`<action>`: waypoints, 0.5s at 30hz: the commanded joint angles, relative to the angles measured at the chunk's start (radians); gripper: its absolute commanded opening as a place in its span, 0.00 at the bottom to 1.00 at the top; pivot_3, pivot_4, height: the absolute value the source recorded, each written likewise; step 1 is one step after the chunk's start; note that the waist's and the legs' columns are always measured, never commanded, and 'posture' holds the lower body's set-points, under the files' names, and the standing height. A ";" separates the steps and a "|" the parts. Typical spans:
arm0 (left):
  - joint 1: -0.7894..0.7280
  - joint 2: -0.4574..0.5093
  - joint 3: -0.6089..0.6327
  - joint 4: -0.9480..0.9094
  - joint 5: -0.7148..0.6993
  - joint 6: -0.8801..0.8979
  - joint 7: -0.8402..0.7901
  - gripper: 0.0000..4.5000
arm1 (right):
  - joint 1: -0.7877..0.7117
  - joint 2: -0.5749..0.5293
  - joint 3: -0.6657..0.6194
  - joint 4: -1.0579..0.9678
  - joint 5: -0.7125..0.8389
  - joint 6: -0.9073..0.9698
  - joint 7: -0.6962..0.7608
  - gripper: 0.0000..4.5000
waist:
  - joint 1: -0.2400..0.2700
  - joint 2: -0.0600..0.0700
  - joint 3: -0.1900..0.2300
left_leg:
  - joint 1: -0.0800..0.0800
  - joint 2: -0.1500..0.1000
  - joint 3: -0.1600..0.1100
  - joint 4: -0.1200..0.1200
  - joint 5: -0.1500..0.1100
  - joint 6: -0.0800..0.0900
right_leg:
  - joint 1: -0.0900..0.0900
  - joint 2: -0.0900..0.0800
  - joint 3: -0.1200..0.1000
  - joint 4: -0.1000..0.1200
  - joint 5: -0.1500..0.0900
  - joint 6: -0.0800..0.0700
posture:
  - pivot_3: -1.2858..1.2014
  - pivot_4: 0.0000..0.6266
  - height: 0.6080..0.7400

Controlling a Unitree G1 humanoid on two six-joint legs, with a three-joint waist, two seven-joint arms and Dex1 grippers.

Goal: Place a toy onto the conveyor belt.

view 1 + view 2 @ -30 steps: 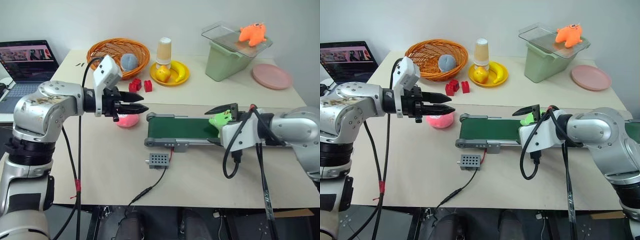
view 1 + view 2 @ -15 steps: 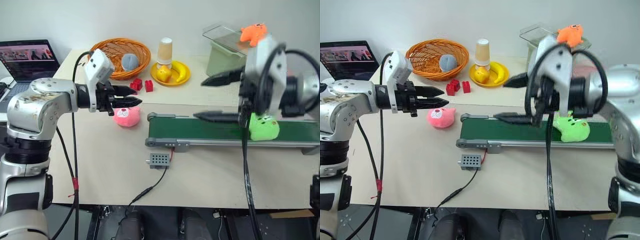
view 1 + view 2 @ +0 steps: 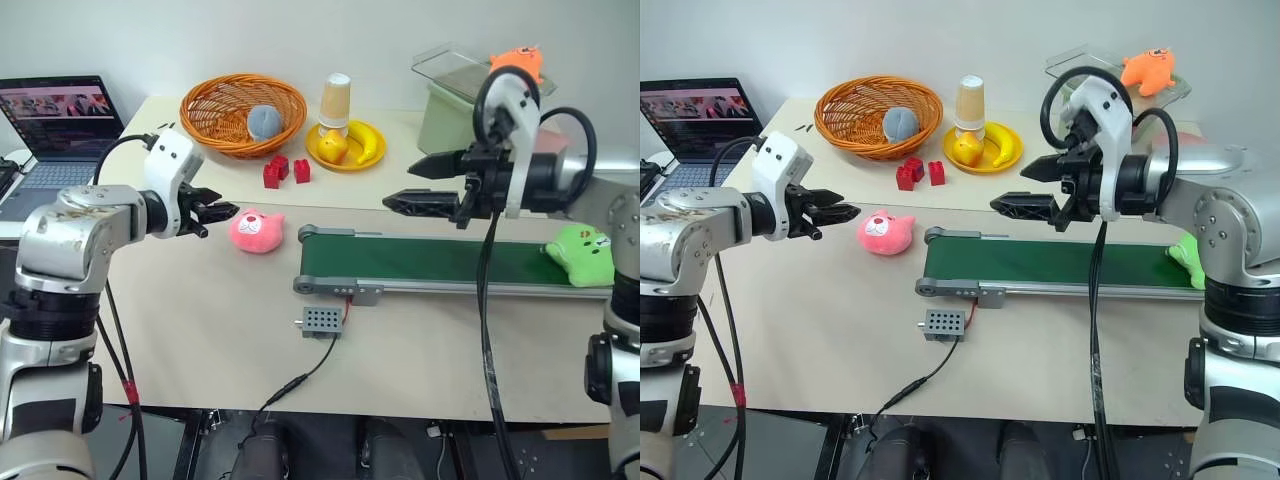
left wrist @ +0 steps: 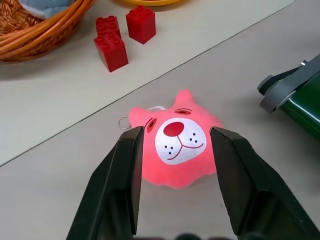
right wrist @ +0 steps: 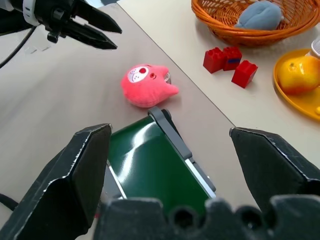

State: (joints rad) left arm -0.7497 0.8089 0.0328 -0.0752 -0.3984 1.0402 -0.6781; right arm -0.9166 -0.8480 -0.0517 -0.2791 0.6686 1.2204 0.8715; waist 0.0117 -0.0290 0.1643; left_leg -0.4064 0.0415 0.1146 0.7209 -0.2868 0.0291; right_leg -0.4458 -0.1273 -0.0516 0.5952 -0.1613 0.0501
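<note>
Pink plush toy lies on the table at centre-left, just left of the conveyor belt, and we see our half-spread, empty left tool nearer it than the wide-spread, empty right tool.

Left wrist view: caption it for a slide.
Open left pincer frames the pink plush toy lying on the table.
</note>
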 commanded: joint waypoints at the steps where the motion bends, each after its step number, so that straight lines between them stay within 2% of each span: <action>1: 0.034 -0.045 0.032 -0.017 0.028 -0.040 0.068 0.49 | 0.024 -0.059 -0.046 -0.038 0.013 -0.045 0.028 0.99 | 0.000 0.000 0.000 | 0.000 0.000 0.000 0.000 0.000 0.000 | 0.000 0.000 0.000 0.000 0.000 0.000 | 0.52 0.24 1.00; 8: 0.006 -0.116 -0.026 0.045 0.086 -0.111 0.107 0.49 | 0.018 -0.070 -0.070 -0.062 0.026 -0.024 -0.016 0.99 | 0.000 0.000 0.000 | 0.002 0.000 0.000 0.001 0.000 0.000 | 0.002 0.000 0.000 0.000 0.001 0.000 | 0.52 0.24 1.00; 15: -0.069 -0.193 -0.093 0.255 0.156 -0.196 0.105 0.49 | 0.017 -0.100 -0.123 -0.094 0.054 0.010 -0.064 0.99 | 0.001 0.000 0.000 | 0.001 0.000 0.000 0.001 0.000 0.000 | 0.002 0.000 0.000 0.000 0.001 0.000 | 0.52 0.24 1.00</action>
State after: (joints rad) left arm -0.7846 0.6310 -0.0518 0.1347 -0.2660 0.8822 -0.5687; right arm -0.8851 -0.9263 -0.1105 -0.3368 0.6985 1.2157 0.8234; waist 0.0125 -0.0291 0.1643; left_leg -0.4058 0.0411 0.1145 0.7219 -0.2869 0.0291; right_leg -0.4441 -0.1274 -0.0517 0.5949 -0.1605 0.0503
